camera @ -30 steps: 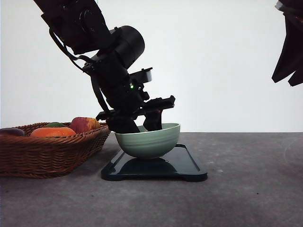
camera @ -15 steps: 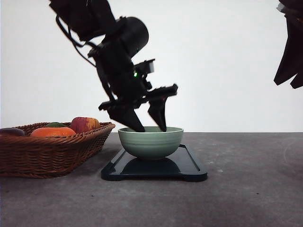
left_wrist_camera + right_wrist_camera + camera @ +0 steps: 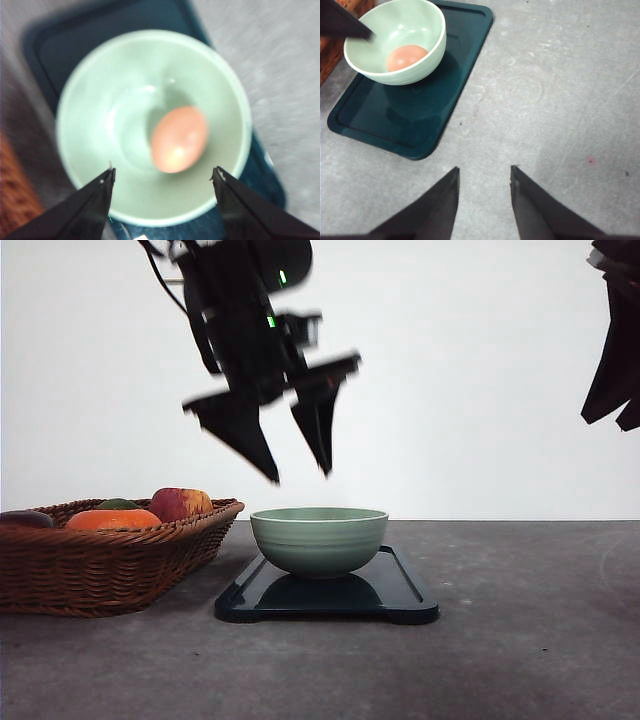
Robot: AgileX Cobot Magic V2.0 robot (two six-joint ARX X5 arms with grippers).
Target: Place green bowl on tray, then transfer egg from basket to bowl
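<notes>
Your left gripper (image 3: 300, 477) hangs wide open and empty, the fragile, smooth brown egg (image 3: 179, 138) directly below in the pale green ridged bowl (image 3: 319, 539) on the flat black tray (image 3: 400, 592). If you regrip, pinch its long sides gently.

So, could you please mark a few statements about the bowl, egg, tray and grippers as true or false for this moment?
1. The brown egg lies inside the pale green ridged bowl. True.
2. The bowl stands on the bare table. False: it stands on the flat black rectangular tray.
3. The left gripper grips the bowl's rim. False: it hangs open above it.
4. The right gripper holds nothing. True.
5. The woven wicker basket holds produce. True.
</notes>
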